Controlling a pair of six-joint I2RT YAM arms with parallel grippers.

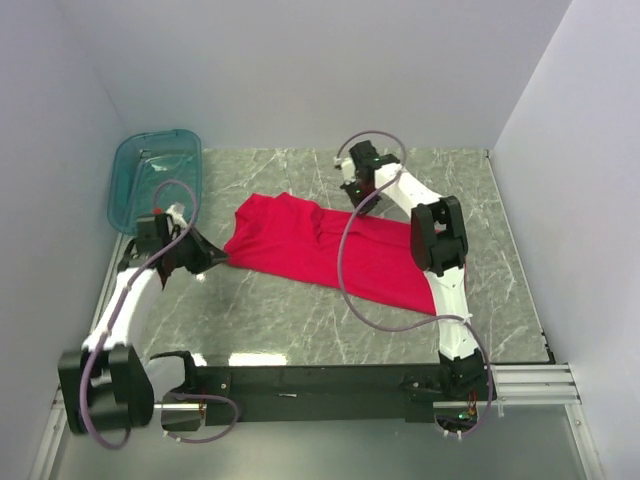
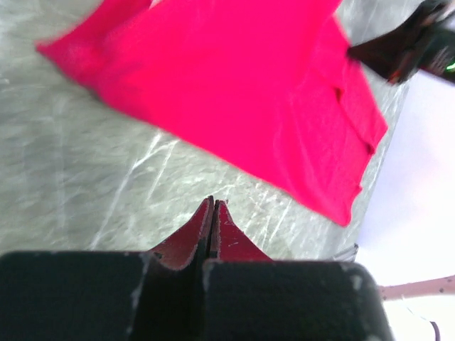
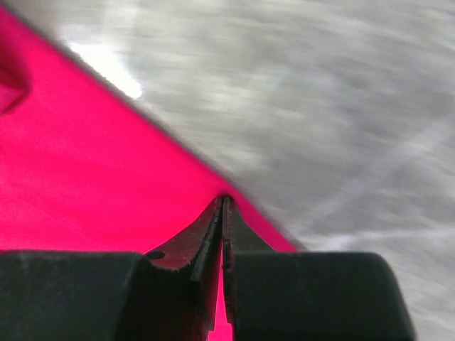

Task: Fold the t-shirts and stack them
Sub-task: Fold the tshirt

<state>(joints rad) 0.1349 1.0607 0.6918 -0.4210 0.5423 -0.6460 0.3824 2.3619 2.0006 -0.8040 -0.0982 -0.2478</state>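
Note:
One bright red t-shirt lies spread and rumpled across the middle of the marble table, running from mid-left to near right. My right gripper is at the shirt's far edge. In the right wrist view its jaws are pressed together on that edge of the t-shirt, and the cloth peaks up at the tips. My left gripper is beside the shirt's left corner. In the left wrist view it is shut with nothing in it, over bare marble, with the t-shirt lying beyond its tips.
A translucent teal plastic tub stands at the far left corner, behind the left arm. White walls close in the table on the left, back and right. The right arm's forearm reaches over the shirt's right end.

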